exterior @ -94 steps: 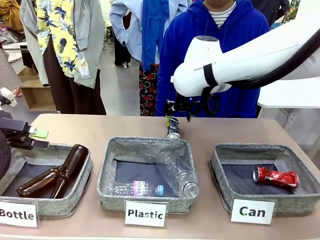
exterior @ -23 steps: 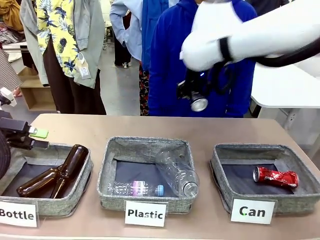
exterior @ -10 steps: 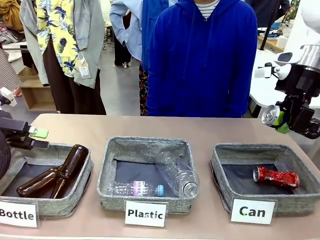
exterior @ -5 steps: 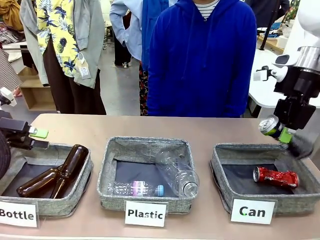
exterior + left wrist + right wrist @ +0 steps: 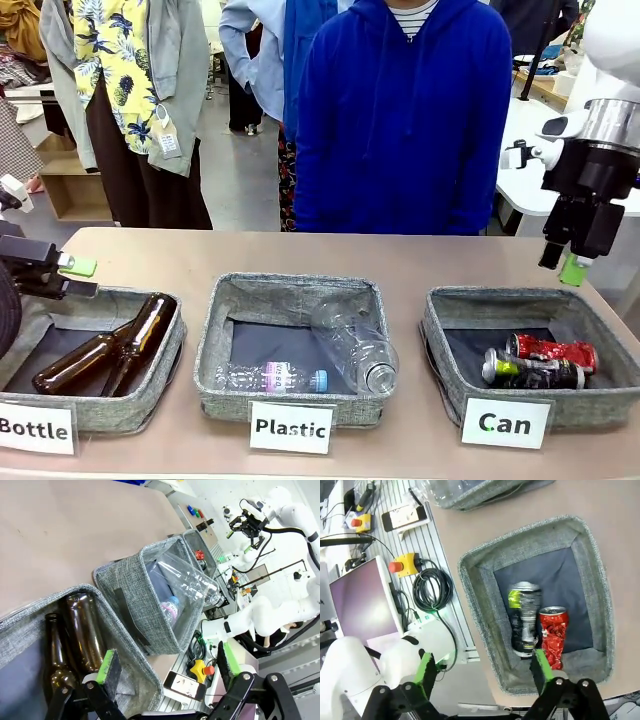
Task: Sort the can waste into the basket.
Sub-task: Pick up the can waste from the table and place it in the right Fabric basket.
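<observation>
- Three grey fabric baskets stand in a row on the table (image 5: 420, 258), each fronted by a white card with black print: "Bottle" (image 5: 36, 428), "Plastic" (image 5: 291, 428) and "Can" (image 5: 505, 423).
- Basket labelled "Can" (image 5: 452, 310): at the robot's right end of the row; it contains both crushed cans, lying side by side and touching on the dark lining.
- Red can (image 5: 552, 351): shiny, crumpled, on the far side of the pair in the front view; its print cannot be read.
- Dark can (image 5: 530, 371): blue-black with white and green print and a silver end, on the near side; the lettering is too blurred to read.
- Right gripper (image 5: 564, 262): above the far right corner of the "Can" basket, fingers spread apart, holding nothing; the two cans lie at and beyond its right-hand green pad in the right wrist view.
- Left gripper (image 5: 167, 667): fingers apart and empty, above the "Bottle" basket (image 5: 150, 372), which holds two brown glass bottles (image 5: 110, 345).
- "Plastic" basket (image 5: 290, 296): holds clear plastic bottles (image 5: 355, 345), one with a blue cap and a pink label.
- Person in a blue hooded top (image 5: 405, 110): stands at the far side of the table.
</observation>
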Tool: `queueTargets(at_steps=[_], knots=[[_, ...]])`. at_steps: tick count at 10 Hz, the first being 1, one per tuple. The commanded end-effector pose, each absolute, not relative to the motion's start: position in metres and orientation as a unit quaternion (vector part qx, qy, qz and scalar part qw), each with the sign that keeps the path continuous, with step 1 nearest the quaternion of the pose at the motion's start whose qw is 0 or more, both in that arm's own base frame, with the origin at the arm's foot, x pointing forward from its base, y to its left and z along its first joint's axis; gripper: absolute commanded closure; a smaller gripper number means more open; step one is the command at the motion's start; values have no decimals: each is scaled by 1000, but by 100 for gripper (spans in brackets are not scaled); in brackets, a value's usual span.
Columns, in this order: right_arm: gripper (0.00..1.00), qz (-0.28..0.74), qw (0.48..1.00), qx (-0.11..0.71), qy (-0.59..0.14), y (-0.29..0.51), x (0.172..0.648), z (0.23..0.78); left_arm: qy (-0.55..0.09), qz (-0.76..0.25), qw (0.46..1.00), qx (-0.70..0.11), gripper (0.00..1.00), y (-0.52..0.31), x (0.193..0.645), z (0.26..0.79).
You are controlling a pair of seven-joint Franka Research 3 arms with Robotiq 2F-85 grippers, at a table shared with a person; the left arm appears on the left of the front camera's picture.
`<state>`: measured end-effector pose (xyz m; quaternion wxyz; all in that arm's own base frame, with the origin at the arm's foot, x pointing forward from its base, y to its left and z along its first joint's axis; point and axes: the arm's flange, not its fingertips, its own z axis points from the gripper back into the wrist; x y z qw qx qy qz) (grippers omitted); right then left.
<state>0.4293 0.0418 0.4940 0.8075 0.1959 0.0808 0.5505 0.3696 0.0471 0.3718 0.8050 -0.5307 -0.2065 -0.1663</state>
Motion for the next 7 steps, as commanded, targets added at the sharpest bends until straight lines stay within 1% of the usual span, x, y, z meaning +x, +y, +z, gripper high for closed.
queueTargets(at_steps=[1,2,3,4,5,6,7], knots=[[0,515,826,218,75,44,434,495,-205,-167,805,-532,0,47,367,373],[0,465,843,263,64,46,437,498,-205,-167,805,-532,0,47,367,373],[0,325,871,369,11,51,444,508,-205,-167,805,-532,0,47,367,373],[0,110,824,555,-17,47,455,527,-205,-167,805,-532,0,47,367,373],[0,-47,759,632,-153,41,467,534,-205,-167,805,-532,0,47,367,373],[0,-123,660,721,-169,34,479,537,-205,-167,805,-532,0,47,367,373],[0,-195,629,738,-147,35,490,531,-205,-167,805,-532,0,47,367,373]])
